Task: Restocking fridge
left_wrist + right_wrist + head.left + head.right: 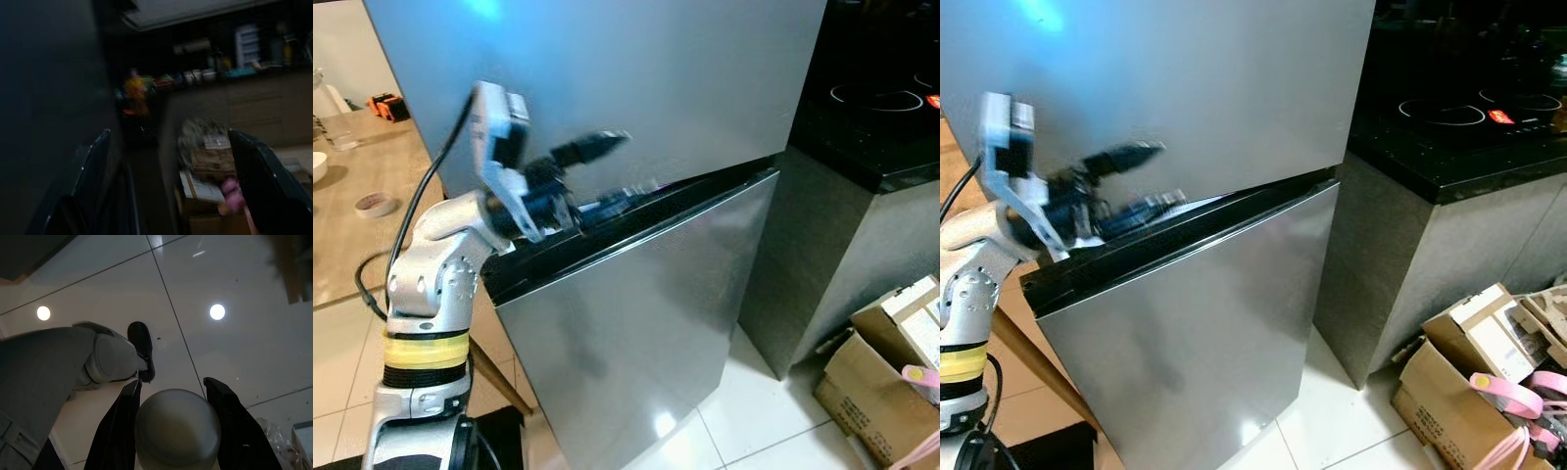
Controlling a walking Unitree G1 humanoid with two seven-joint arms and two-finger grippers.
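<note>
The left pincer is raised at the fridge, its two black fingers spread apart, one lifted against the upper door and the other pushed into the dark seam where the lower door stands slightly ajar from the cabinet. That placement reads as an effort to hook the door's top edge and swing it wider, since the steel front shows no handle to catch. In the left wrist view the same fingers frame the narrow gap beside the fridge, though the picture is dark and blurred. The right pincer hangs low beside the fridge, pointing down at the white tiled floor, and pinches a rounded pale item between its fingers; what it is I cannot tell, but it is likely the stock meant for the fridge, held out of the way until the door is open. A black cooktop sits on the tabletop just beside the fridge, and cardboard boxes lie on the floor near the fridge's lower corner, something to avoid when the door swings.
</note>
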